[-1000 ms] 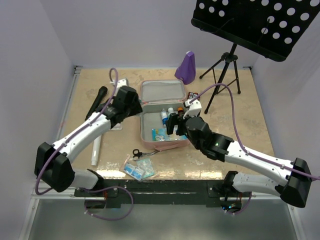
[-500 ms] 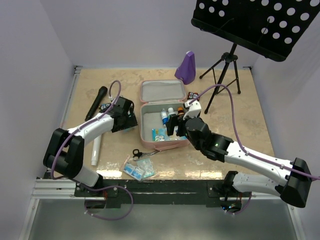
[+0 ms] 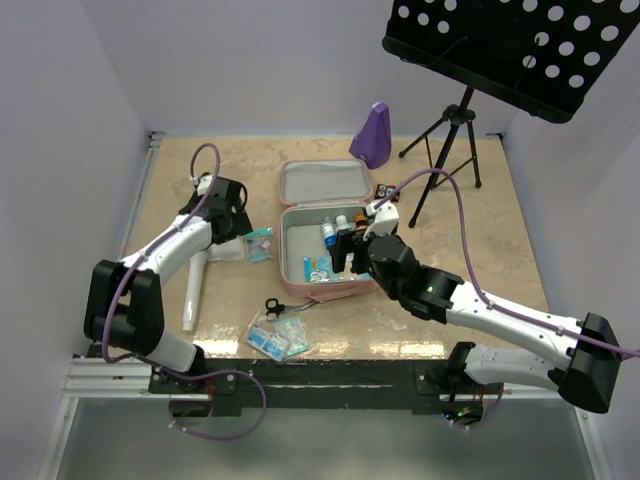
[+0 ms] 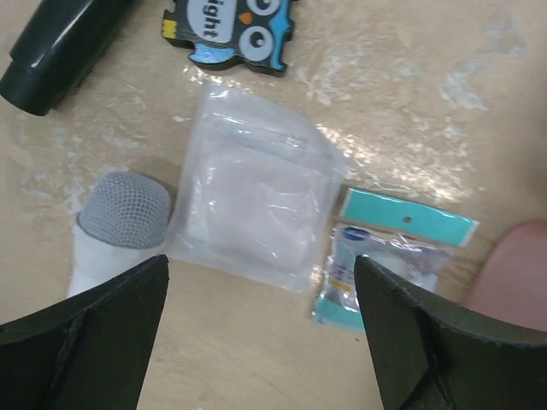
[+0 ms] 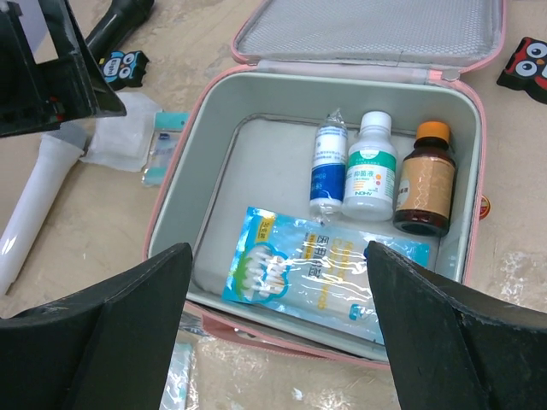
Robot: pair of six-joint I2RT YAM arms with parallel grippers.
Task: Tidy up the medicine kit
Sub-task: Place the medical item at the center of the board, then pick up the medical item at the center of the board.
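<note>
Seen from above, the pink rounded zip case with pale grey lining (image 3: 322, 185) lies open at mid-table, its hinged lid laid back on the far side. My right gripper (image 3: 347, 250) hangs over the right part of its tray, jaws spread and empty. My left gripper (image 3: 238, 232) is left of the case, low over the beige marbled tabletop (image 3: 510, 230), also released and grasping nothing. From my left wrist, a clear plastic pouch of white gauze (image 4: 252, 213) lies flat between my fingers, with a small teal-edged packet (image 4: 385, 256) just right of it and the grey mesh head of a white microphone (image 4: 120, 226) just left. From my right wrist, a blue-labelled bottle (image 5: 328, 166), a green-labelled white bottle (image 5: 369, 175) and an amber bottle with an orange cap (image 5: 425, 184) sit side by side at the tray's far right. A clear blue-printed bag of cotton swabs (image 5: 320, 269) lies along the near side.
</note>
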